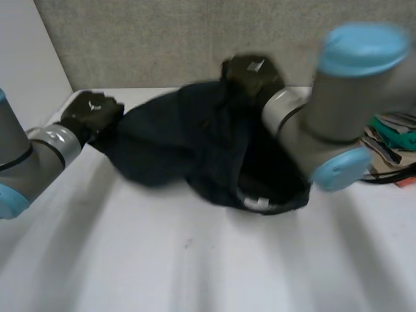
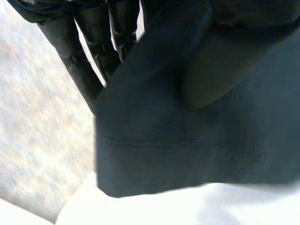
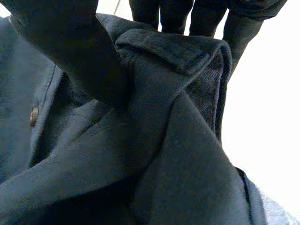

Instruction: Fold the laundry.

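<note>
Hanging between the two hands, the dark blue shirt (image 1: 188, 149) stretched across the far side of the white table (image 1: 195, 273). The left hand (image 1: 91, 112) held one end of it, out by the table's left edge. In the left wrist view, its thumb (image 2: 220, 70) pressed on the front of the cloth and its fingers (image 2: 79, 70) went behind. The cloth was pinched between them, close to a sewn hem (image 2: 159, 142).

The right hand (image 1: 252, 75) was higher up and farther back, near the grey wall (image 1: 162, 39). It held the other end. In the right wrist view, its thumb (image 3: 79, 51) squeezed a thick folded bit of the shirt (it looked like the collar) against its fingers (image 3: 206, 18). A small button (image 3: 33, 115) showed just beside the thumb.

The middle of the shirt sagged low. A loose lump of it with a pale tag (image 1: 257, 203) drooped down by the right arm (image 1: 325, 123). A pile of coloured things (image 1: 393, 140) lay on the table at the right, apart from the shirt.
</note>
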